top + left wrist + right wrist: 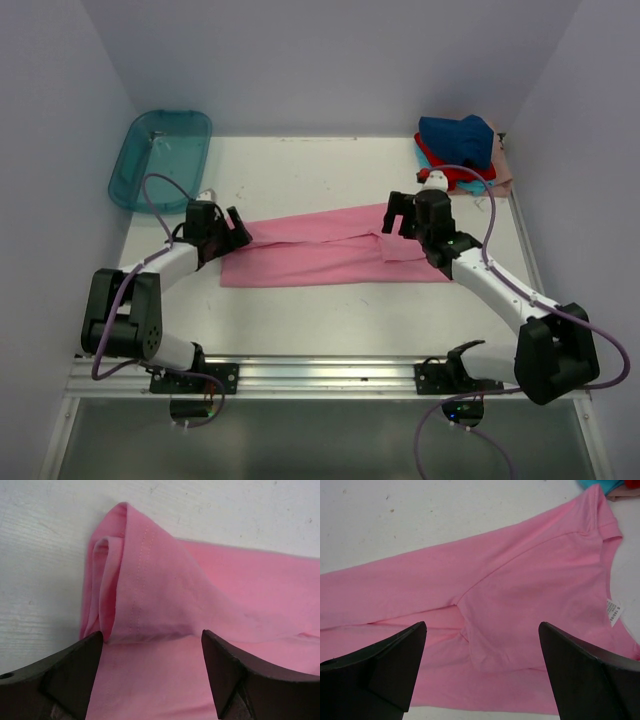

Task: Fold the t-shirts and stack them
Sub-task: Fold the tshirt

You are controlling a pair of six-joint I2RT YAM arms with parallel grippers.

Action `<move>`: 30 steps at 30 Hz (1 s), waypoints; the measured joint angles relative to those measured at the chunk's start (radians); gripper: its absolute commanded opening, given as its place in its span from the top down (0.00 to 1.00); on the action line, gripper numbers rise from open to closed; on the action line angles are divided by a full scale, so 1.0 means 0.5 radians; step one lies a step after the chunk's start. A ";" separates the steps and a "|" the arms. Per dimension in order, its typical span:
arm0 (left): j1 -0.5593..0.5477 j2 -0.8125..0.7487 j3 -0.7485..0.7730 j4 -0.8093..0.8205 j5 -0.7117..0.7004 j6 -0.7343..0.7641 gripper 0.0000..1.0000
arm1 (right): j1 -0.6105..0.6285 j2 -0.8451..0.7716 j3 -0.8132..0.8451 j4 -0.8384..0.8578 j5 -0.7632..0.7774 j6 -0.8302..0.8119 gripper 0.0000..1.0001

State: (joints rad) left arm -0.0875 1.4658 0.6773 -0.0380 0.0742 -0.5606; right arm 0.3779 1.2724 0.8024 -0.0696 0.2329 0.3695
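Note:
A pink t-shirt (330,255) lies folded into a long band across the middle of the table. My left gripper (240,228) stands open at its left end, fingers wide on either side of a raised fold of the pink cloth (145,580), gripping nothing. At the right end my right gripper (395,215) hovers open above the shirt's sleeve and collar area (535,590). A small white tag (614,612) shows near the collar. More t-shirts, navy blue on red with pale peach beneath, sit piled (460,150) at the back right corner.
A translucent teal plastic tub (160,155) leans at the back left corner. White walls close in the table on the left, back and right. A metal rail (320,375) with both arm bases runs along the near edge.

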 measured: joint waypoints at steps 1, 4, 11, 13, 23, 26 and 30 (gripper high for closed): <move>0.000 -0.001 0.000 0.015 0.008 -0.004 0.19 | 0.000 -0.019 -0.009 -0.011 0.001 -0.006 0.02; 0.000 -0.027 -0.001 0.022 0.019 -0.008 0.21 | -0.001 -0.046 -0.013 -0.034 0.002 -0.015 0.04; 0.000 -0.143 -0.001 0.029 -0.025 0.005 0.25 | 0.000 -0.045 -0.018 -0.047 -0.001 -0.017 0.09; 0.000 -0.129 -0.001 0.024 -0.040 0.008 0.27 | 0.000 -0.045 -0.018 -0.050 -0.001 -0.017 0.09; 0.000 -0.002 -0.001 0.027 -0.066 0.017 0.62 | 0.000 -0.045 -0.018 -0.069 0.001 -0.017 0.14; 0.000 -0.002 -0.001 0.033 -0.050 0.039 0.75 | 0.000 -0.045 -0.018 -0.072 0.000 -0.017 0.16; 0.000 -0.021 -0.006 0.027 -0.021 0.043 0.83 | -0.001 -0.045 -0.021 -0.072 0.000 -0.016 0.17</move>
State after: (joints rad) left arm -0.0875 1.4551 0.6743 -0.0246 0.0639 -0.5388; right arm 0.3775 1.2499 0.7921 -0.1055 0.2329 0.3614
